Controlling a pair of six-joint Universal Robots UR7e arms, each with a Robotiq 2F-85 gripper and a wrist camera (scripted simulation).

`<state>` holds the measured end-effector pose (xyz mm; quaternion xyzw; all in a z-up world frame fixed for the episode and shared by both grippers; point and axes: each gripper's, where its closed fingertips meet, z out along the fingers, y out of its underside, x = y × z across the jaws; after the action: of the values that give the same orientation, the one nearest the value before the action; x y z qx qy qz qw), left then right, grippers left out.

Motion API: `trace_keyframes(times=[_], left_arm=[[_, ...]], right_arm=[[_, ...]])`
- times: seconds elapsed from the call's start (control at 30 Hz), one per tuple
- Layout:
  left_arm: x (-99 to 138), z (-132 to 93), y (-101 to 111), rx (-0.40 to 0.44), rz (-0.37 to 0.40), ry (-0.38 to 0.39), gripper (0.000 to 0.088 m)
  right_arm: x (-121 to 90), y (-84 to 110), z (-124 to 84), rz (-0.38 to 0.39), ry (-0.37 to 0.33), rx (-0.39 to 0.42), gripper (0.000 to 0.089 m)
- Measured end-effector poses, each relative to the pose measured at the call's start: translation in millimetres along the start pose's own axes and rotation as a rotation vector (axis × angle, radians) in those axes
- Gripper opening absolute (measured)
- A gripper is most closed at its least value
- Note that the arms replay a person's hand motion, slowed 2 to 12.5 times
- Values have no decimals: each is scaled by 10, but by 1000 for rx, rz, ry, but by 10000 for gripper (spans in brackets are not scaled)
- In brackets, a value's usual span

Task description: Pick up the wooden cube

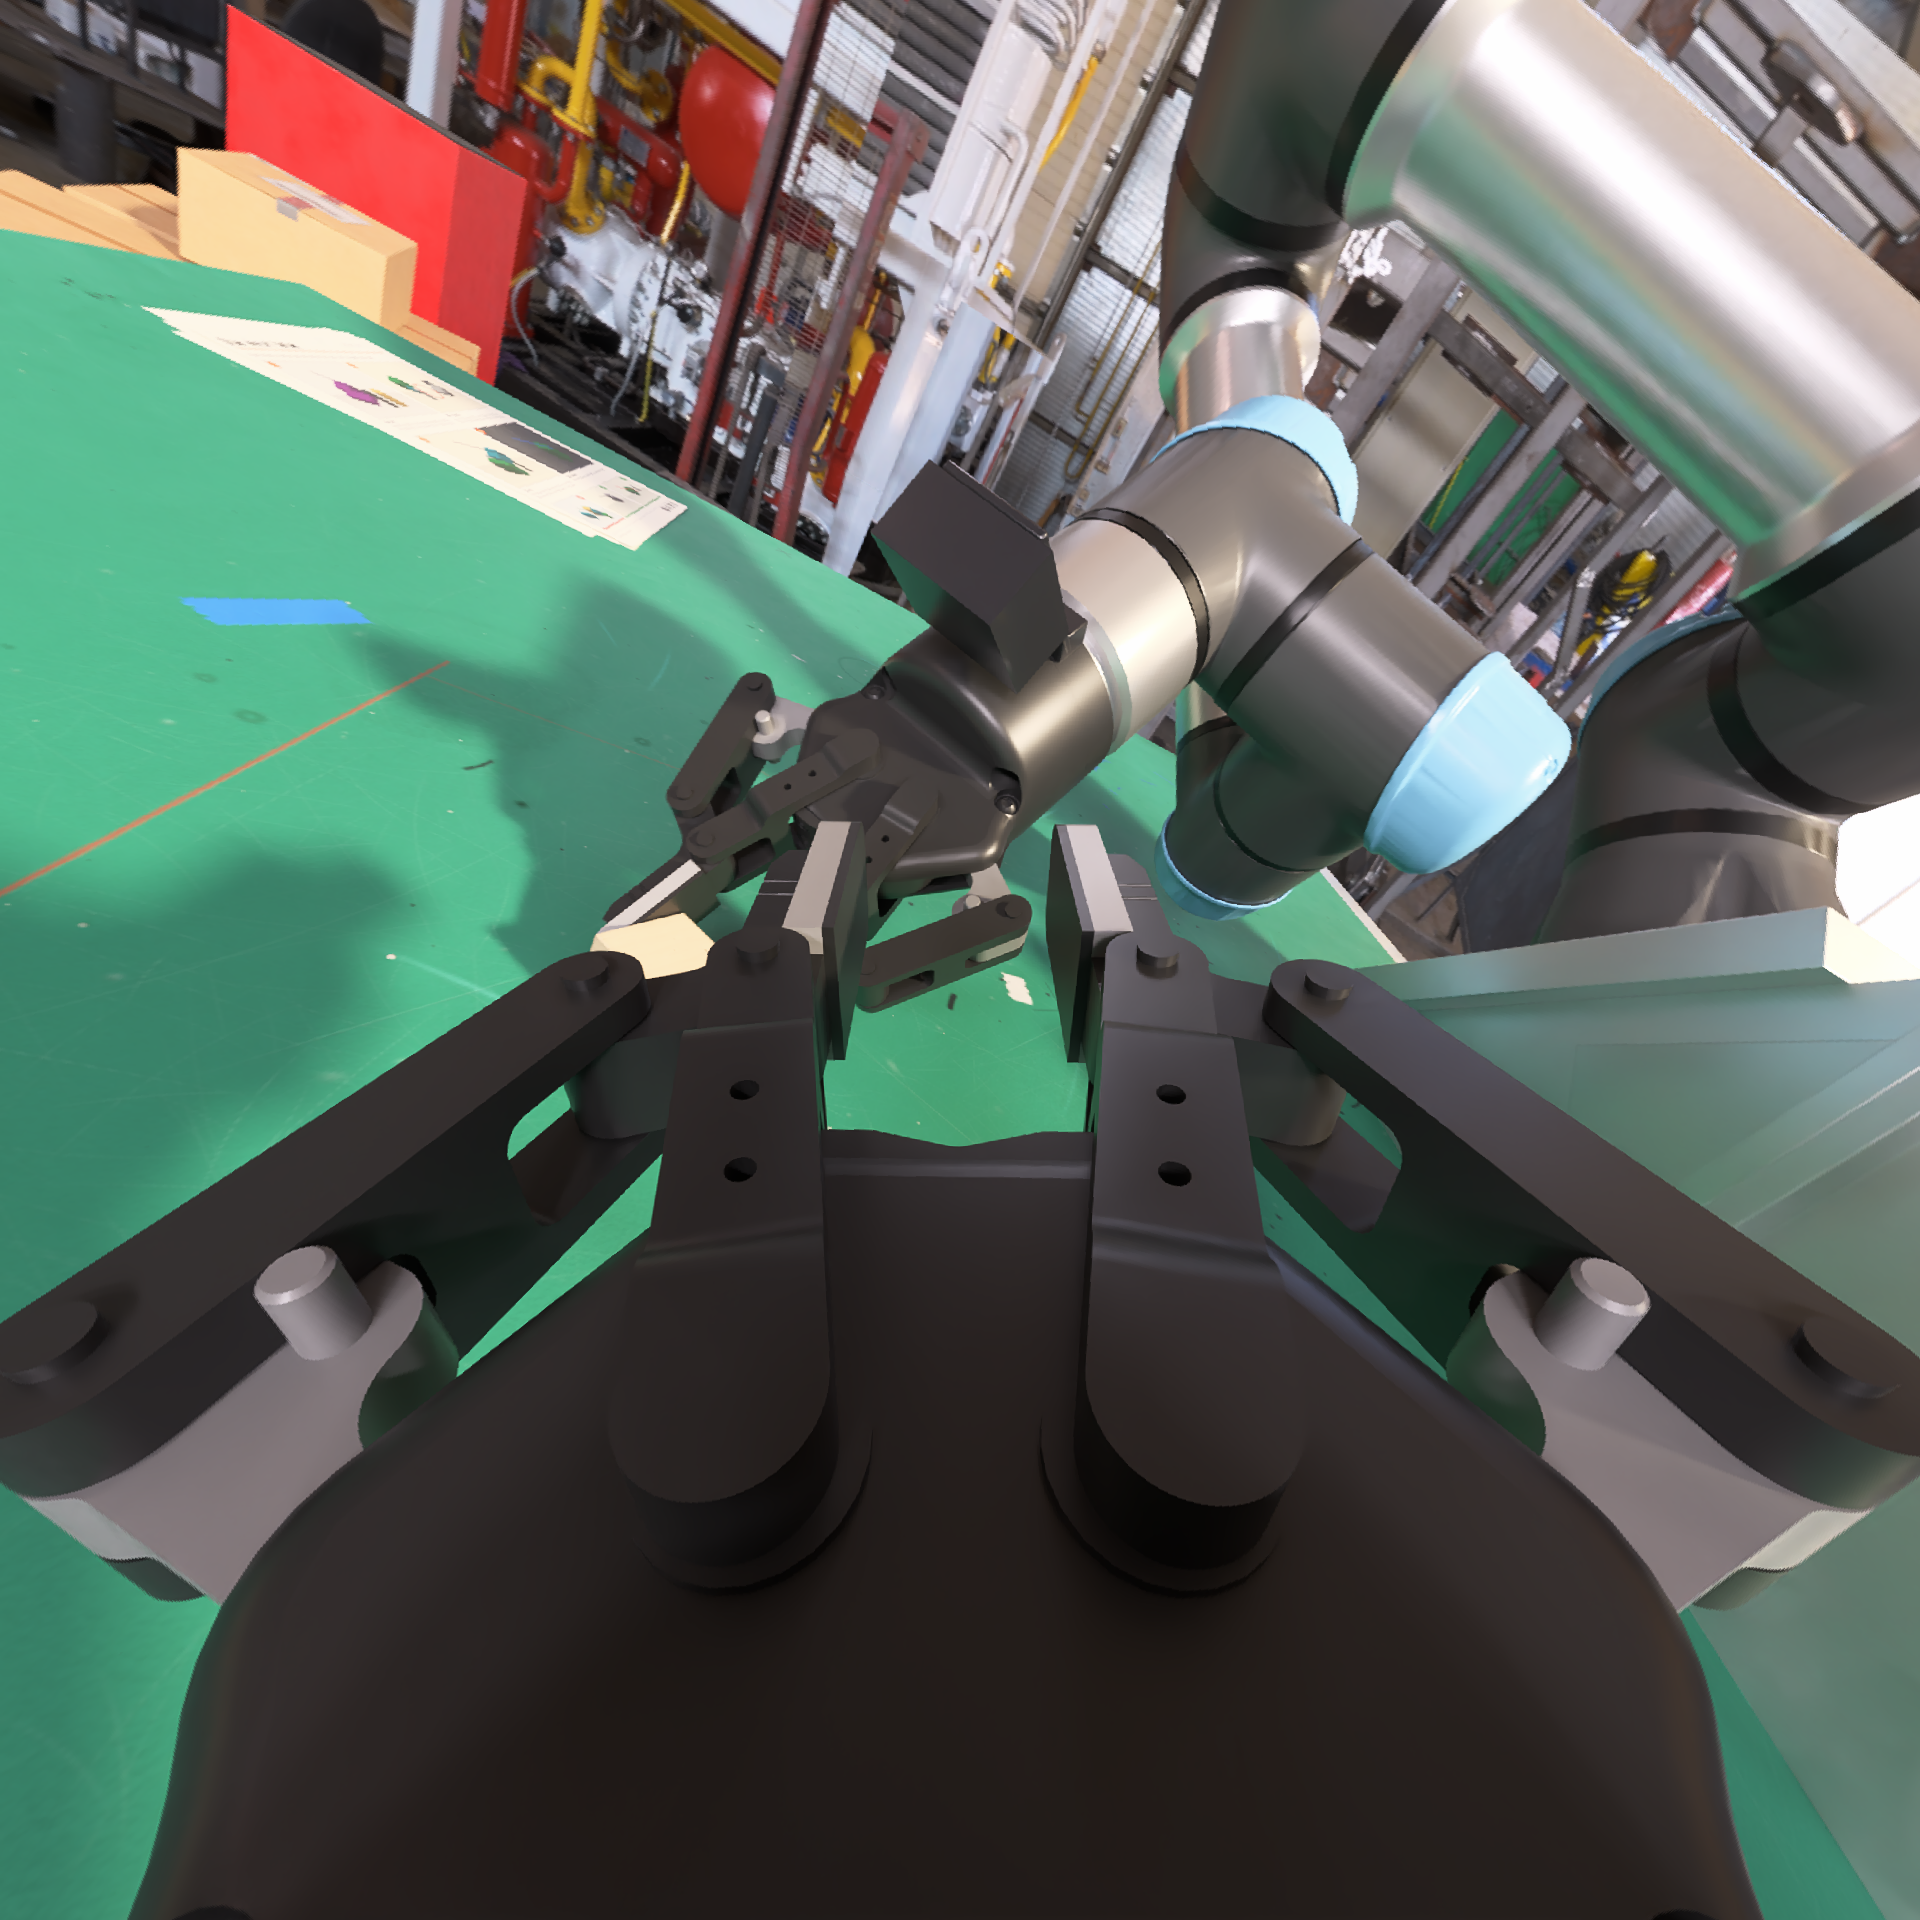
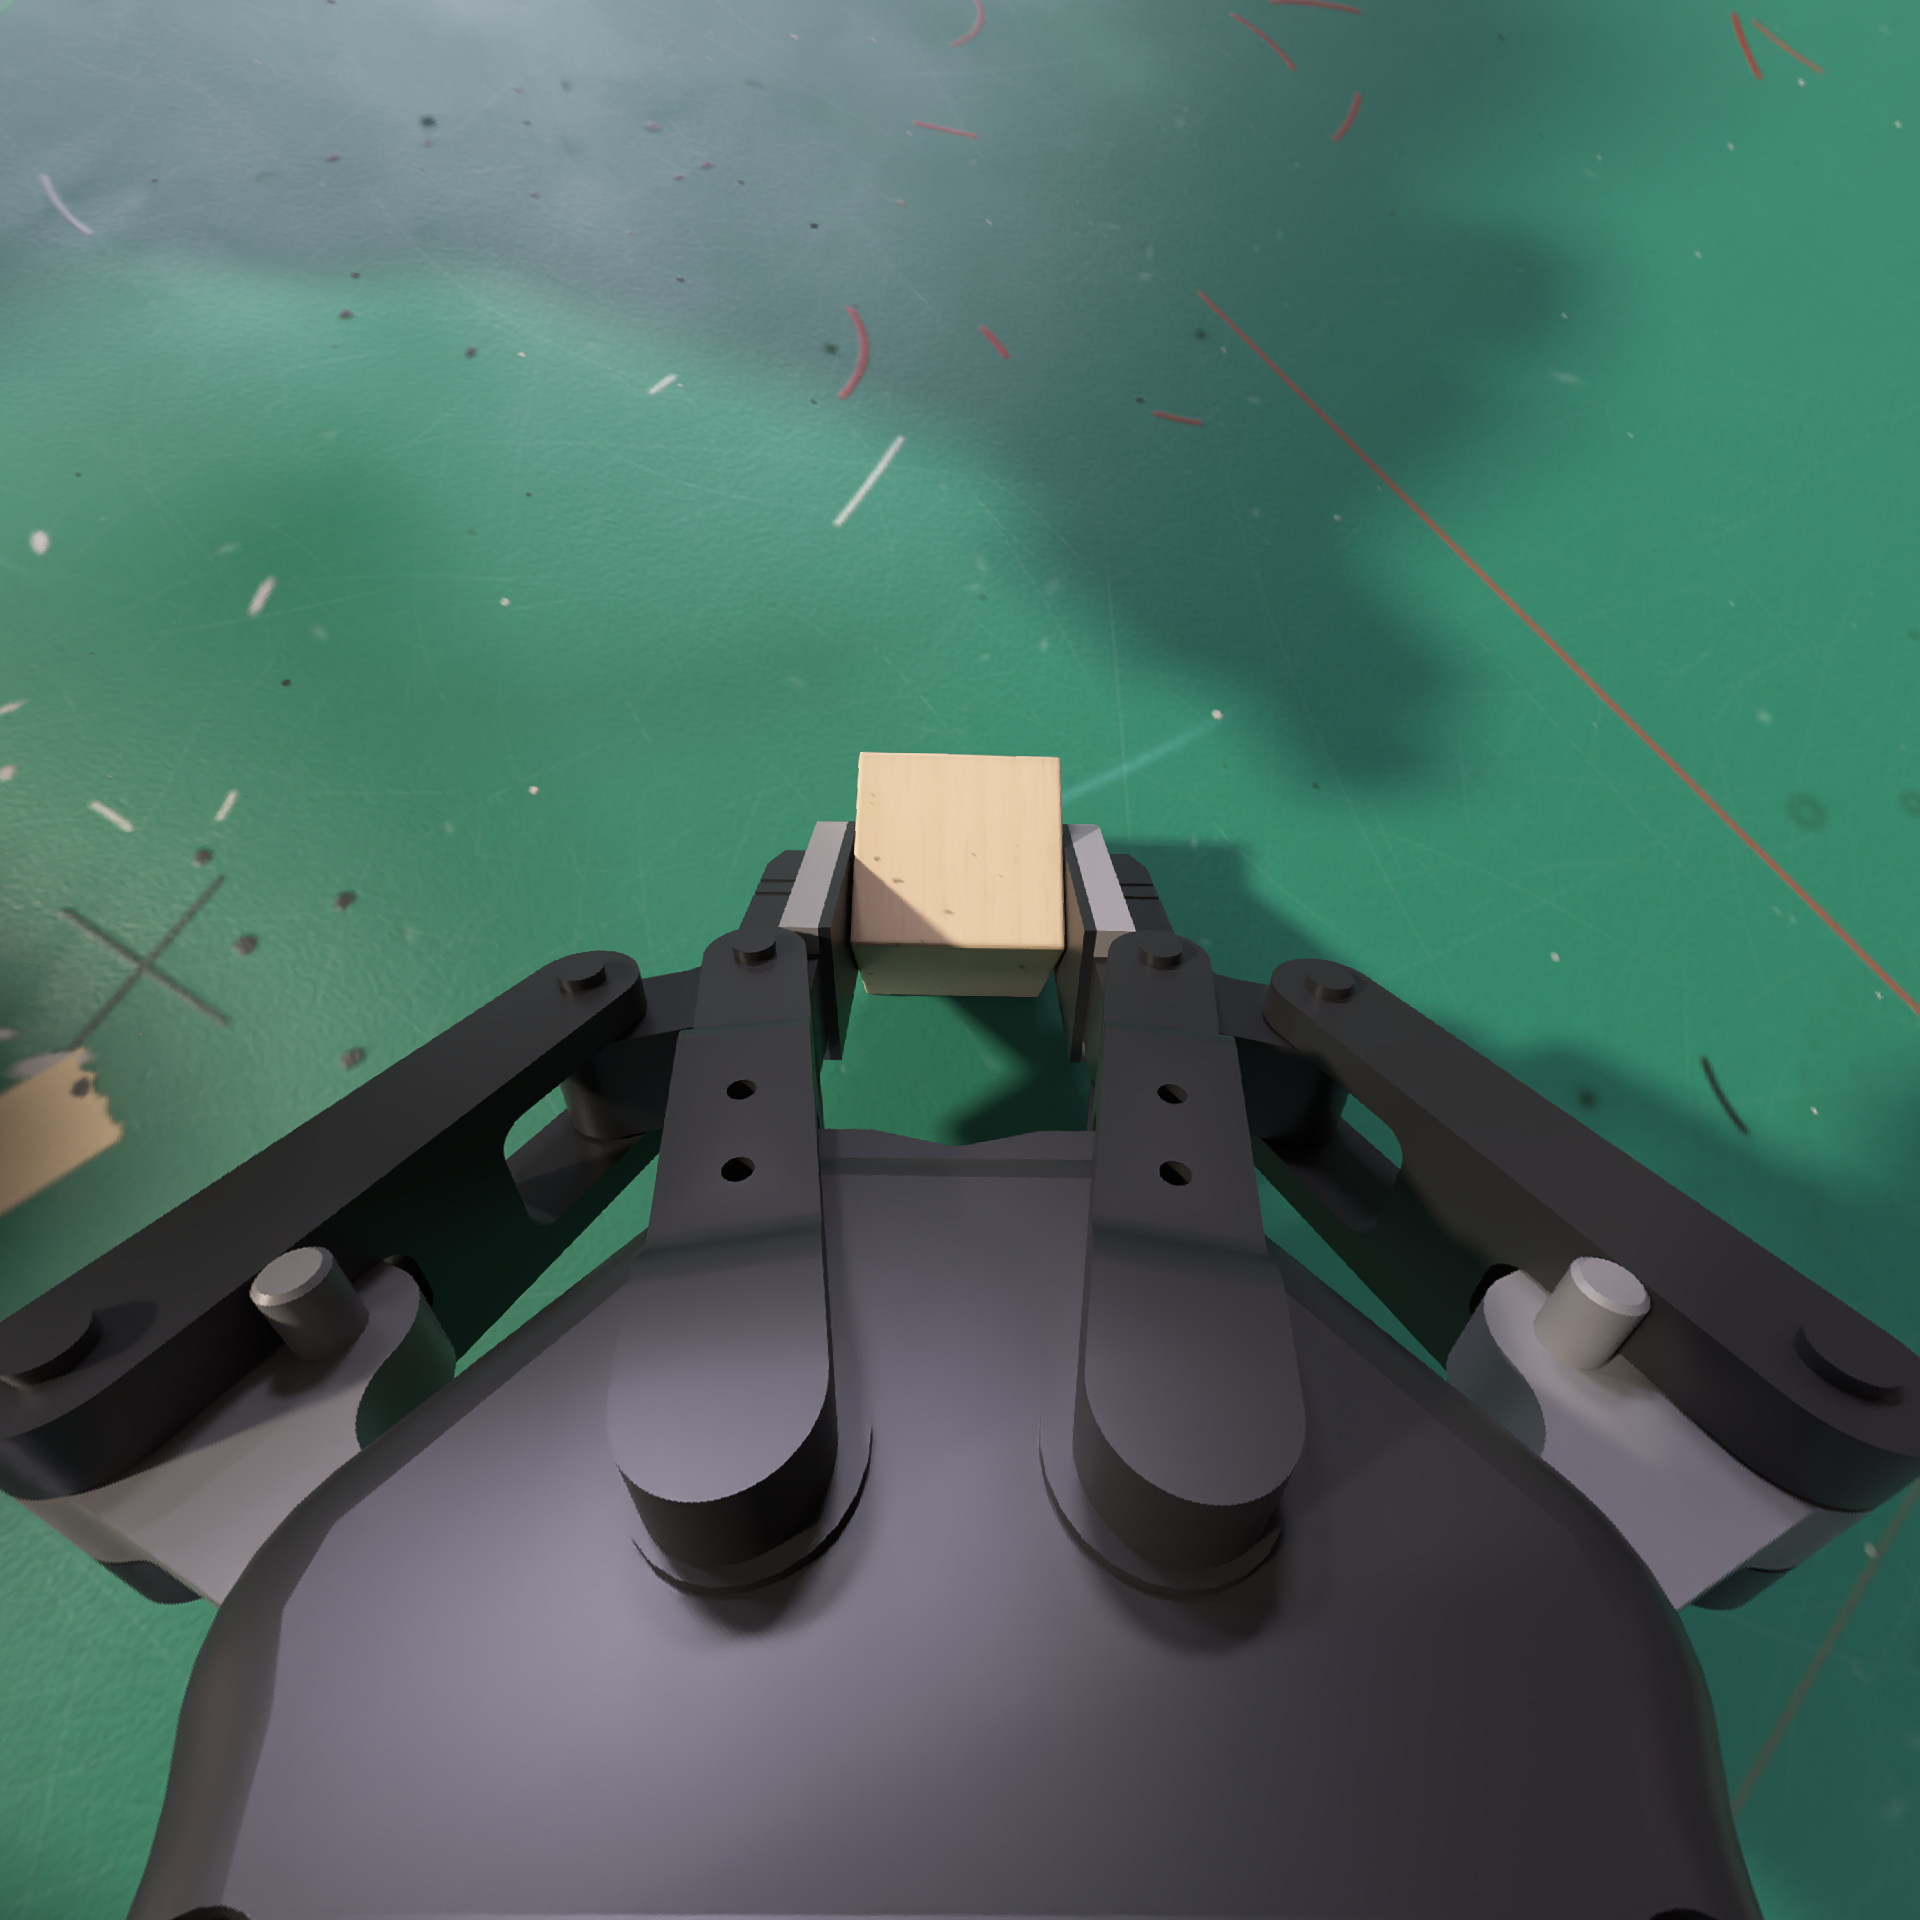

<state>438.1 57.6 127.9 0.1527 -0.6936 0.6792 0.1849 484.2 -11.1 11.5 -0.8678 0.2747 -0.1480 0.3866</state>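
Observation:
The wooden cube (image 2: 956, 868) is a pale, plain block held between the two pads of my right gripper (image 2: 958, 883), which is shut on it over the green table (image 2: 520, 468). I cannot tell whether the cube touches the table. In the left wrist view the cube (image 1: 660, 948) shows at the tip of the right arm (image 1: 1247, 644), partly hidden behind my left gripper's linkage. My left gripper (image 1: 958, 914) is to the right of the cube; its fingers stand apart with nothing between them.
Printed sheets (image 1: 416, 405), a cardboard box (image 1: 291, 229) and a red panel (image 1: 364, 187) are at the table's far side. A blue strip (image 1: 275, 611) lies on the mat. A grey box (image 1: 1662, 1091) stands close on the right. A tan tape scrap (image 2: 47, 1132) lies at the left.

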Motion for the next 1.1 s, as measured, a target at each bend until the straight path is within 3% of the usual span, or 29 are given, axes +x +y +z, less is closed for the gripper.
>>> trace_keyframes(times=[0.3, 0.53, 0.87, 1.1], left_arm=[[89, 18, 47, -28, -7, 60, 317], [90, 3, 105, -67, -12, 65, 317], [64, -24, 132, -80, -61, 74, 316], [52, -25, 184, -102, -112, 89, 316]], right_arm=[[-91, -79, 12, -44, -40, 28, 322], [-149, -219, -208, -80, -53, 116, 323], [-263, -529, -686, -282, 21, 280, 323], [-424, -553, -754, -420, 44, 277, 323]])
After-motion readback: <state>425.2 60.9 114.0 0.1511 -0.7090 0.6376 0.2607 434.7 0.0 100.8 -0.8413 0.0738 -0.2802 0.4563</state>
